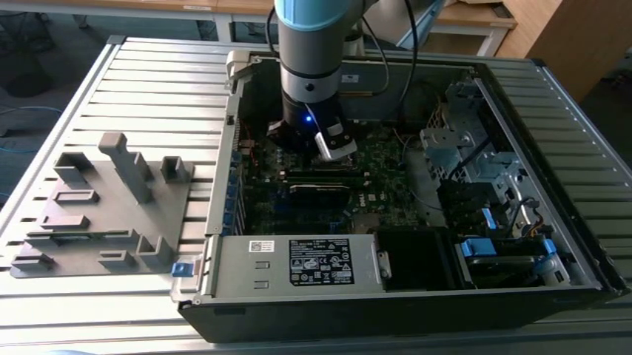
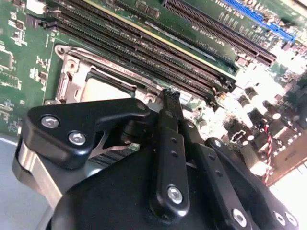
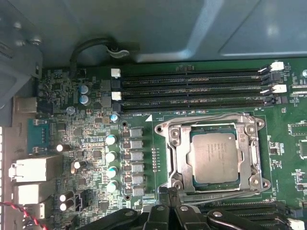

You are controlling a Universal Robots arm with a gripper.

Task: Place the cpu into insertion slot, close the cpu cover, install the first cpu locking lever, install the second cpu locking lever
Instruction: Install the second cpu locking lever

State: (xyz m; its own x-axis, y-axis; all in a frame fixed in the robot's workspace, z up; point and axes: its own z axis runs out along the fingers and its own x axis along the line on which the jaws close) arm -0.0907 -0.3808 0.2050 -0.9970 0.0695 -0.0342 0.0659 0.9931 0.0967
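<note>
My fingers [image 2: 168,103] are pressed together, holding nothing, their tips hanging just above the motherboard [image 3: 72,143] at the edge of the insertion slot [image 3: 216,155]. Right in front of the tips, in the first wrist view, the cpu [image 3: 214,157] already lies flat in that slot, its dull silver top showing through the window of the cpu cover [image 3: 249,153], which looks lowered around it. I cannot make out from here whether either locking lever is latched.

Just past the slot run the long black memory slots [image 3: 192,88], and farther off stands the metal wall of the computer case [image 1: 415,303], which sits on the ribbed table [image 1: 148,66].

The risk I judge: my tips are so close to the slot's rim that a small sideways slip could scrape the cover or nudge the chip, and pressing down off-centre could bend the frame.
</note>
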